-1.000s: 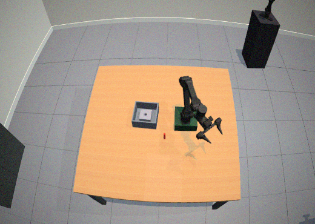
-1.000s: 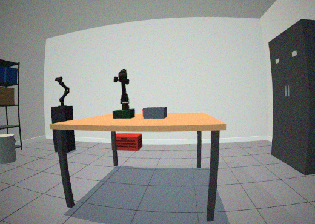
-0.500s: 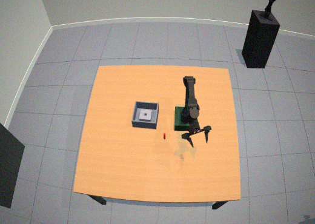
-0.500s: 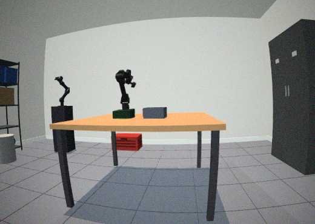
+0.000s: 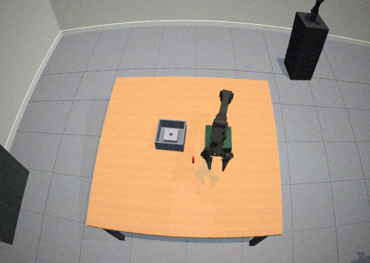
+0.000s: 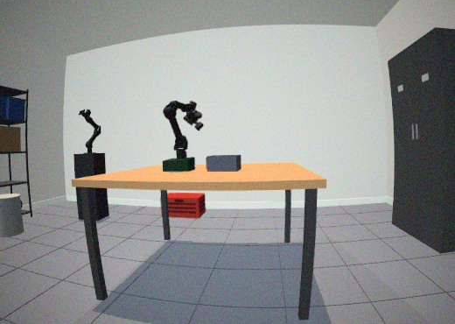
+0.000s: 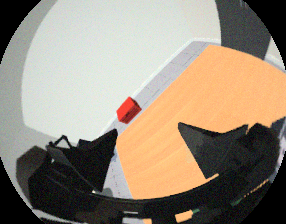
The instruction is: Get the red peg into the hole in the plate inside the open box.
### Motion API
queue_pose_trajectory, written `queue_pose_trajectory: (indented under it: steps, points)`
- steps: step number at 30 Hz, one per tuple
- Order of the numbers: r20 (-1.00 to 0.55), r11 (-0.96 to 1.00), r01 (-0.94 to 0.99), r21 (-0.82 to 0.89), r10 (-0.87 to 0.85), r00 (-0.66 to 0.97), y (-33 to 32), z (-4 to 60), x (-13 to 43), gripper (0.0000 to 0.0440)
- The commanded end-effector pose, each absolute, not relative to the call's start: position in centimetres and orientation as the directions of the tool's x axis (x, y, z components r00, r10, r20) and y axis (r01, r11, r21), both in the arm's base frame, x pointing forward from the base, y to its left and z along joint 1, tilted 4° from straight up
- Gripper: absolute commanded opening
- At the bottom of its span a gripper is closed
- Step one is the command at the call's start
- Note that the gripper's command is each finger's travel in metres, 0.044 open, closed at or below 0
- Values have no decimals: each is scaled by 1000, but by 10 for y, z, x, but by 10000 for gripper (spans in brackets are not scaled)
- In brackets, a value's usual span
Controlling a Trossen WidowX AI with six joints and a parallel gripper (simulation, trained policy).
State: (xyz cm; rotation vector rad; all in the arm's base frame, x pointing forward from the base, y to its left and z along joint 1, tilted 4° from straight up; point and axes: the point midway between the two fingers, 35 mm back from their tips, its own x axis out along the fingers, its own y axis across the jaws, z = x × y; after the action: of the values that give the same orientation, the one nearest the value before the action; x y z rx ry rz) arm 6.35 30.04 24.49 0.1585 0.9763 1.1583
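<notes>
The red peg (image 5: 193, 160) is small on the table, between the box and the gripper in the top view; whether it stands or lies is hard to tell. The open grey-blue box (image 5: 170, 146) (image 6: 223, 163) stands left of the arm's base in the top view. The pale plate (image 5: 174, 131) lies at its bottom, its dark hole (image 5: 171, 134) empty. My gripper (image 5: 216, 170) (image 6: 199, 127) (image 7: 147, 129) is open and empty, high above the table, to the right of the peg in the top view. The peg is not seen in the wrist view.
The arm's green base block (image 5: 228, 136) (image 6: 178, 165) stands on the wooden table (image 5: 142, 199) (image 6: 262, 175) (image 7: 219, 100). A red crate (image 6: 185, 205) (image 7: 128, 110) is beyond the table, at floor level. A second arm stands on a dark pedestal (image 5: 305, 50) (image 6: 90, 165) away from the table.
</notes>
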Motion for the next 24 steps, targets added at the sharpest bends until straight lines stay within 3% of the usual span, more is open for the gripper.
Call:
queue_pose_trajectory:
  steps: [1, 13, 24]
  points:
    - [-607, 526, -629, 573, 788, 105, 293, 238, 79, 440]
    - [-765, 790, -311, 528, 602, 228, 248, 206, 127, 440]
    - [-891, 916, 25, 401, 384, 240, 201, 174, 153, 440]
